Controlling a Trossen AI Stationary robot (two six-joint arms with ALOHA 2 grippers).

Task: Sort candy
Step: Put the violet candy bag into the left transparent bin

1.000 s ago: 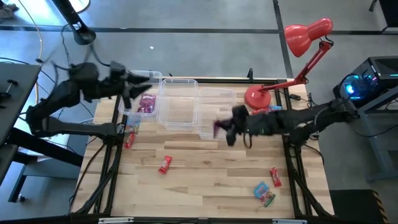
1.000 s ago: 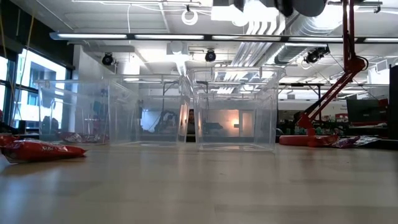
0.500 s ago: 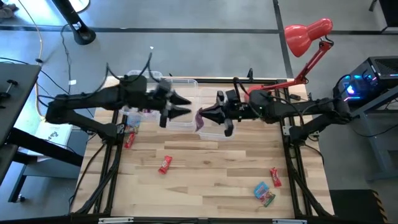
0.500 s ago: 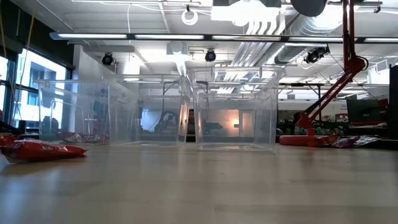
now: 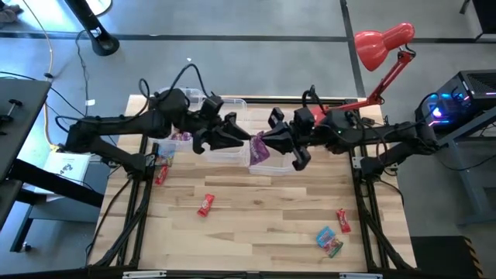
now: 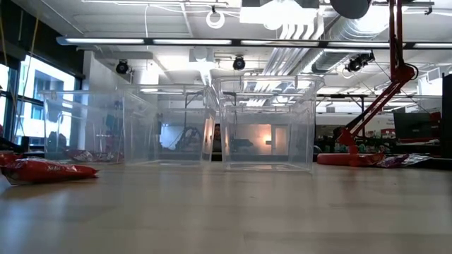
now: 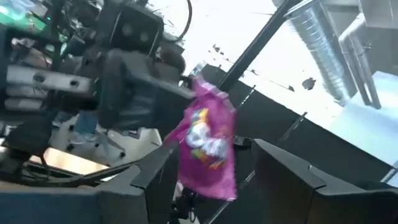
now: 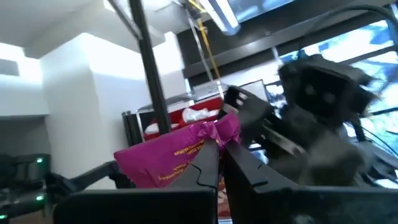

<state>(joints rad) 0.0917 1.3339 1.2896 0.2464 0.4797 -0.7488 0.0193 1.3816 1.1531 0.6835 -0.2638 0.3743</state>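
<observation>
Print on the magenta packet (image 8: 180, 152) is too blurred to read

We noted a wooden table (image 5: 256, 217) bearing three clear bins (image 5: 221, 139), scattered candy (image 5: 204, 204), and a red lamp's base (image 5: 319, 121).

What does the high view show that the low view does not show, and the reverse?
Only the high view shows both arms meeting above the bins: the right gripper shut on a magenta packet, the open left gripper facing it, and loose candy near the front edge. Only the low view shows the room's ceiling behind. Both show the clear bins and the red lamp.
</observation>
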